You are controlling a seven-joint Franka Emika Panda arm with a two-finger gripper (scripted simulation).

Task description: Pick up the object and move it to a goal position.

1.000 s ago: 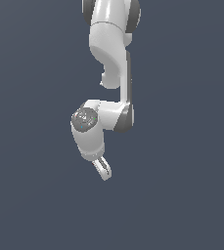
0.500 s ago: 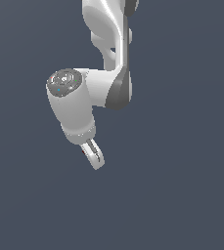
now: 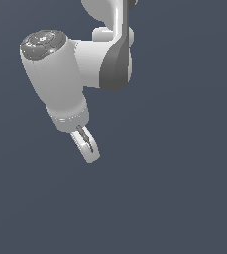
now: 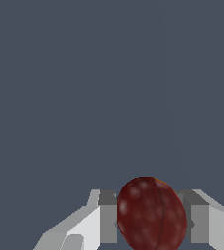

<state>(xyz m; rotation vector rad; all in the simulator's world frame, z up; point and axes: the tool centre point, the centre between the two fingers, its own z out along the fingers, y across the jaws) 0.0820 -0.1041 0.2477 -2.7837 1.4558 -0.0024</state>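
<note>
Your arm now fills more of the exterior view than one second ago, with the object held in its gripper.

You can count one arm (image 3: 80, 64), one gripper (image 3: 87, 146) and one object (image 4: 151, 214). Compared with the earlier pictures, the wrist joint sits higher and further to the exterior view's left, and it looks much larger. In the wrist view the dark red roundish object sits between the two fingers (image 4: 108, 217), which close narrowly against its sides.

In the exterior view the tool (image 3: 87, 146) hides the dark red object (image 4: 151, 214).
</note>
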